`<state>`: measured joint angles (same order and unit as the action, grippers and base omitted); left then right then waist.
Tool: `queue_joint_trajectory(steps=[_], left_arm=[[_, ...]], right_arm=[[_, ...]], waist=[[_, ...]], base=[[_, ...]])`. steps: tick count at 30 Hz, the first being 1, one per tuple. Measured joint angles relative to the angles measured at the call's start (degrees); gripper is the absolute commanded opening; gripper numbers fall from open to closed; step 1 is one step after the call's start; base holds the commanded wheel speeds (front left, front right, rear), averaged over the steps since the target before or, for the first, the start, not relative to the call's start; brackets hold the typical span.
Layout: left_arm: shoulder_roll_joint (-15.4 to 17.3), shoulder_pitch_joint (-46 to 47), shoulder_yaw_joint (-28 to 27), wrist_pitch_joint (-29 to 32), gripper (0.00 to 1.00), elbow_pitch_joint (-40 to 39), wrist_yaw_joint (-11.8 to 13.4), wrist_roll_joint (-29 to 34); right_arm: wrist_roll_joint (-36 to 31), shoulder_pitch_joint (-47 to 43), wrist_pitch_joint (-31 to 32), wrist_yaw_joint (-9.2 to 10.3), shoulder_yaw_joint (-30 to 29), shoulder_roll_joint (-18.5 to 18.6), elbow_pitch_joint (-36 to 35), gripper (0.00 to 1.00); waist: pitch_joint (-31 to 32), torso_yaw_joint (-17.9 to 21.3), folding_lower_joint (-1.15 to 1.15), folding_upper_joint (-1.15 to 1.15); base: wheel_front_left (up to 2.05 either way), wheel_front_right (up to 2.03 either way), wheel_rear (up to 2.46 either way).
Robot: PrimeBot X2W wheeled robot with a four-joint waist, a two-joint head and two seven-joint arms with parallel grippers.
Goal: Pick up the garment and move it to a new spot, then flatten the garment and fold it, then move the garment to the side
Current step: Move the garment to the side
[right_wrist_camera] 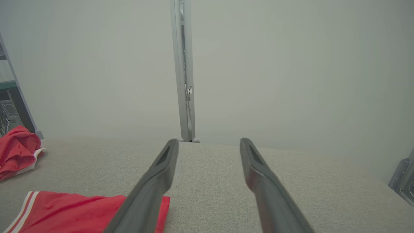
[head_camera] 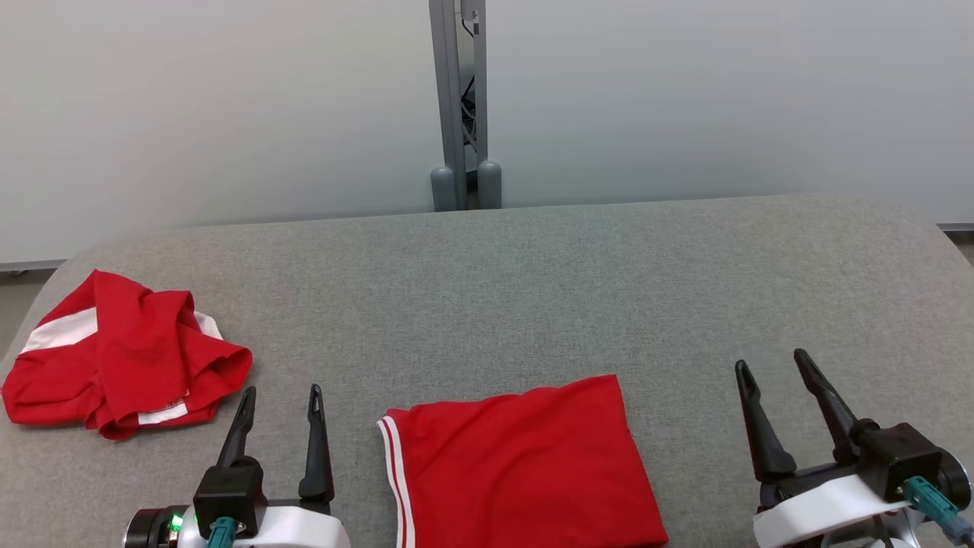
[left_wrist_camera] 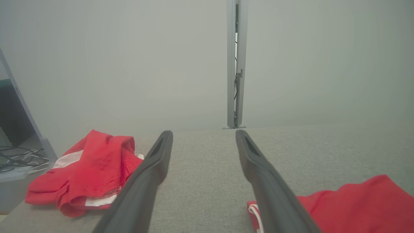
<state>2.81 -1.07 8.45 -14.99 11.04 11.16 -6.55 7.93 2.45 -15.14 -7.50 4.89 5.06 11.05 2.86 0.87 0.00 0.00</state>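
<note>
Folded red garment [head_camera: 525, 464] lies on desk [head_camera: 533, 289] between two open, empty hands: left hand [head_camera: 282, 390] just beside its striped edge, right hand [head_camera: 771, 360] slightly farther off, crumpled red garment [head_camera: 122, 354] well left of it.

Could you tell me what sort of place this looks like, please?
Probably a lab or test room: a grey fabric-covered table, plain pale wall panels joined by a metal post, and loose cables.

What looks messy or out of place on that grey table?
The crumpled red-and-white garment near the left edge of the grey fabric-covered table lies bunched and rumpled, unlike the flat, neatly folded red garment with white striped trim at the front. Nothing looks spilled or damaged.
</note>
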Motion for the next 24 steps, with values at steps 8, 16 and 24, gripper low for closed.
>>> queue_joint_trajectory(steps=[8,16,24], left_arm=[[0.0,0.2,0.2,0.0,1.00,-0.1,-0.5,0.6],[0.0,0.3,1.3,0.0,1.00,0.5,-0.6,0.6],[0.0,0.8,1.7,0.0,1.00,1.4,-1.0,1.0]], right_arm=[[0.4,0.0,0.0,0.00,-1.4,-0.4,1.0,1.00],[4.4,0.1,0.0,0.00,1.7,-0.3,12.1,1.00],[16.9,5.7,2.7,0.00,10.8,0.4,23.1,1.00]], waist=[[-0.2,-1.2,0.00,0.00],[-0.9,-2.5,0.00,0.00],[-3.1,-4.1,0.00,0.00]], base=[[0.00,0.00,0.00],[0.00,0.00,0.00],[0.00,0.00,0.00]])
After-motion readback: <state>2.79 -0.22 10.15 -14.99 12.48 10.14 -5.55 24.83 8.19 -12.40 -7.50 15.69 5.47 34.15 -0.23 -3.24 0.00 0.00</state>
